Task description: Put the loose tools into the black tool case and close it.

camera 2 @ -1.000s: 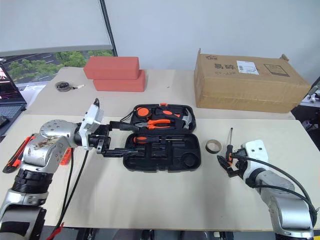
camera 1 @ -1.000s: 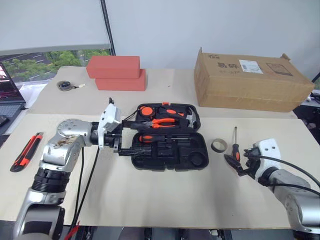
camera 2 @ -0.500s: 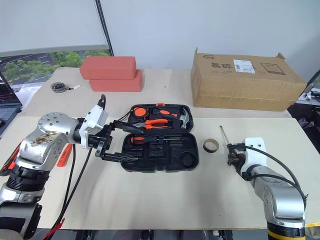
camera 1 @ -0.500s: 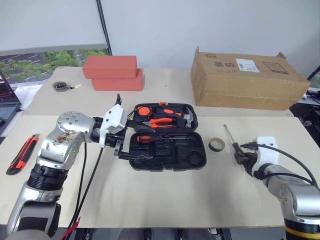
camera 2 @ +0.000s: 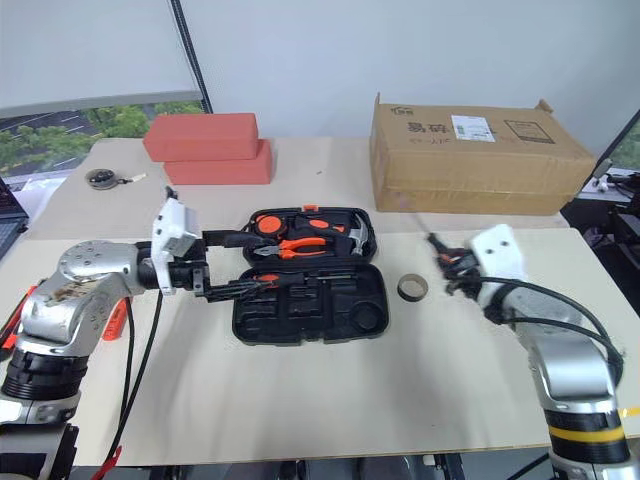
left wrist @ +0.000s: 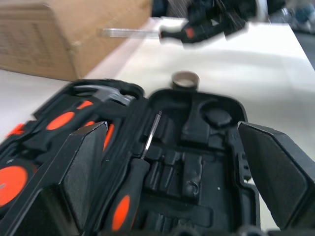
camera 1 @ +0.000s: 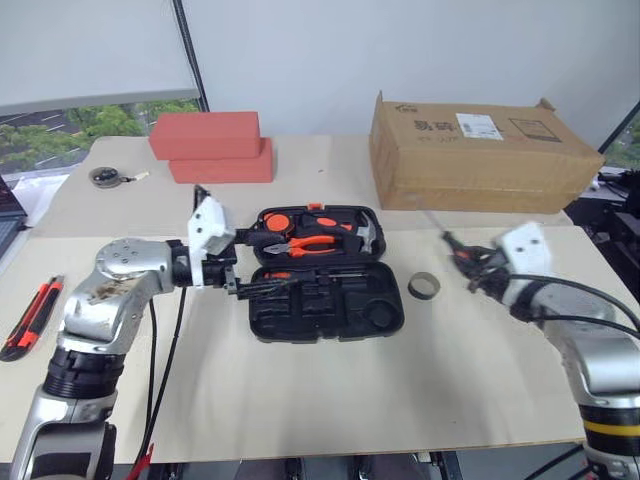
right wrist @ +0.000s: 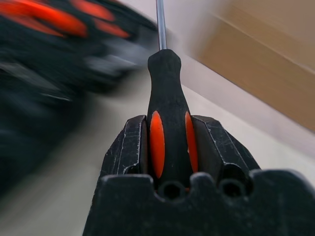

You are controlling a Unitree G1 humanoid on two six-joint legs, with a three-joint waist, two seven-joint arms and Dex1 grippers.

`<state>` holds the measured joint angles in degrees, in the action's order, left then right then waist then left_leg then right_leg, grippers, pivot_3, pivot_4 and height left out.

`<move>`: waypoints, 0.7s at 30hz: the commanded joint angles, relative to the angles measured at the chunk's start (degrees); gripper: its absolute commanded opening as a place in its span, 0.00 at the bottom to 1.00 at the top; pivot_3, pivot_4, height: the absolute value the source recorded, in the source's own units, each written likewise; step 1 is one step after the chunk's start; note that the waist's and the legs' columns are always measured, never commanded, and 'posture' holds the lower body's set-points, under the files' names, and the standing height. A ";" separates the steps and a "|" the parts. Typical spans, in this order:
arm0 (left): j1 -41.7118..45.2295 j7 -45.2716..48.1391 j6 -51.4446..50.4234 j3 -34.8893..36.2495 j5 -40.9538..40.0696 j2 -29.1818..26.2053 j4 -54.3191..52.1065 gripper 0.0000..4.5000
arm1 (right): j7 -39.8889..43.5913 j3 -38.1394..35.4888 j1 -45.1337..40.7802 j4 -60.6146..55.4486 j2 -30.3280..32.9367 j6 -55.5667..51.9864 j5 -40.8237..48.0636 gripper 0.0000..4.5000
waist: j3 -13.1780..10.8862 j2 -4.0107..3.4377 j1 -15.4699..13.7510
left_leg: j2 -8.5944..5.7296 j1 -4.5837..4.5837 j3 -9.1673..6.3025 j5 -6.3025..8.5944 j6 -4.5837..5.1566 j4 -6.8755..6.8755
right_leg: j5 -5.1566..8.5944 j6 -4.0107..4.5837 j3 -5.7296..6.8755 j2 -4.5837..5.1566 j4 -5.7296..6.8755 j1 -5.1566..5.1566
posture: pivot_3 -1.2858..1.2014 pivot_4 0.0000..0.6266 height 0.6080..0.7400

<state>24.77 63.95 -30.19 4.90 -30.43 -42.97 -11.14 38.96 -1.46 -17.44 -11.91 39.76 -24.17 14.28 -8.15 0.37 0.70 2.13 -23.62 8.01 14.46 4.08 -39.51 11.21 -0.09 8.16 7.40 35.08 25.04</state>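
Case: we see the black tool case (camera 1: 322, 272) lying open mid-tabletop (camera 1: 400, 380), pliers (camera 1: 312, 243) and hammer (camera 1: 364, 232) in the far half.
Left wrist view: we find a screwdriver (left wrist: 132, 183) seated in the near half, plain only here.
Left claw (camera 1: 262, 265): spread wide at the case's left edge, empty.
Right claw (right wrist: 170, 140): clamped on a second screwdriver (right wrist: 167, 105), lifted right of the case.
Tape roll (camera 1: 424, 286): on the tabletop between case and right claw.
Utility knife (camera 1: 26, 318): far left edge.

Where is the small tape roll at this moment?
In the left eye view, the tape roll lies flat on the table, right of the open tool case and left of the right gripper.
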 commanded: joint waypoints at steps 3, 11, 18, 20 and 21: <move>-10.17 1.61 -0.39 9.70 -3.60 -5.94 -5.33 1.00 | 18.00 9.32 -11.29 14.20 -1.64 18.63 -2.42 0.23 | -0.19 -0.01 0.11 | 0.00 0.13 0.10 -0.01 -0.02 0.06 | 0.00 0.00 -0.10 0.01 0.01 -0.01 | 0.52 0.24 0.79; -21.97 -1.77 -1.79 18.31 -8.01 -5.70 -14.14 1.00 | 32.93 16.26 -26.65 39.60 -6.65 36.53 -7.31 0.23 | -0.38 -0.06 -0.64 | -0.01 0.15 0.12 -0.04 -0.07 0.05 | -0.02 0.06 -0.20 0.06 0.01 -0.03 | 0.52 0.24 0.79; -26.81 -4.59 -1.36 20.84 -9.34 -5.57 -17.18 1.00 | 38.76 17.51 -33.34 53.11 -8.53 44.88 -10.53 0.48 | -0.41 -0.12 -0.34 | -0.01 0.24 0.21 -0.07 -0.15 0.08 | -0.05 0.11 -0.30 0.04 0.07 -0.03 | 0.52 0.24 0.79; -27.44 -4.89 -1.29 21.07 -9.67 -5.60 -17.50 1.00 | 39.02 17.10 -34.59 55.33 -9.11 45.99 -10.84 0.63 | -0.41 -0.12 -0.20 | -0.01 0.30 0.23 -0.10 -0.20 0.11 | -0.05 0.12 -0.31 0.03 0.10 -0.04 | 0.52 0.24 0.79; -27.64 -5.02 -1.23 21.09 -9.76 -5.66 -17.54 1.00 | 38.47 16.81 -35.21 56.40 -9.39 46.83 -11.19 0.69 | -0.41 -0.12 -0.13 | -0.01 0.33 0.23 -0.11 -0.25 0.12 | -0.05 0.13 -0.32 0.03 0.15 -0.04 | 0.52 0.24 0.79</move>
<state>-2.70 59.40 -31.71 24.00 -38.77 -48.43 -26.74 77.55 16.93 -50.19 43.01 30.69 19.93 3.30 -8.57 0.25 0.57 2.12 -23.28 8.26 14.34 3.80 -39.38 11.15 0.06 7.82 7.42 35.26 25.00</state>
